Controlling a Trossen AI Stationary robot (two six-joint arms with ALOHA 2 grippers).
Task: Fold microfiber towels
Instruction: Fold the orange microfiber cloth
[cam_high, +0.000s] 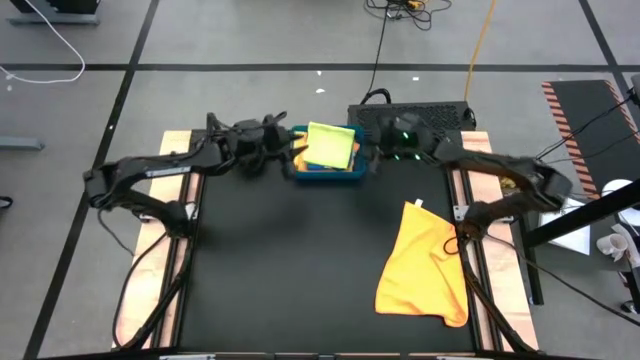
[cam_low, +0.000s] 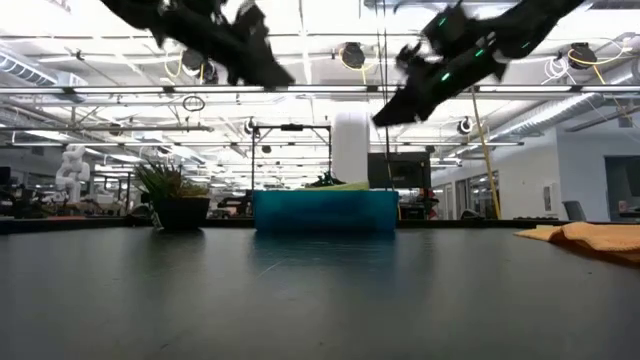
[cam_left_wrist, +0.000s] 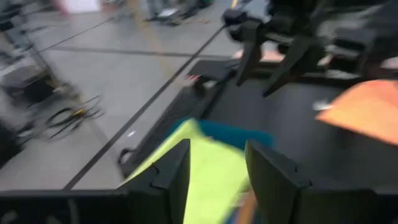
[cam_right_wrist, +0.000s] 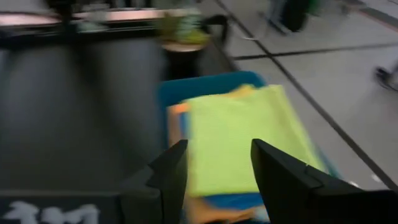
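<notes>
A teal tray (cam_high: 325, 176) stands at the table's far middle and holds a stack of folded towels. A lime green towel (cam_high: 331, 146) lies on top; orange (cam_right_wrist: 176, 112) and blue (cam_right_wrist: 231, 201) edges show beneath it. An orange towel (cam_high: 425, 265) lies loosely spread on the table's right half. My left gripper (cam_high: 278, 142) hovers open and empty above the tray's left end; in the left wrist view (cam_left_wrist: 217, 155) its fingers frame the lime towel (cam_left_wrist: 208, 177). My right gripper (cam_high: 378, 146) hovers open and empty above the tray's right end, as its wrist view (cam_right_wrist: 217, 155) shows.
A small potted plant (cam_low: 178, 196) stands on the table left of the tray (cam_low: 325, 212). A black box with cables (cam_high: 415, 112) sits behind the table's far edge. Bare black table surface lies in front of the tray and to the left of the orange towel (cam_low: 590, 238).
</notes>
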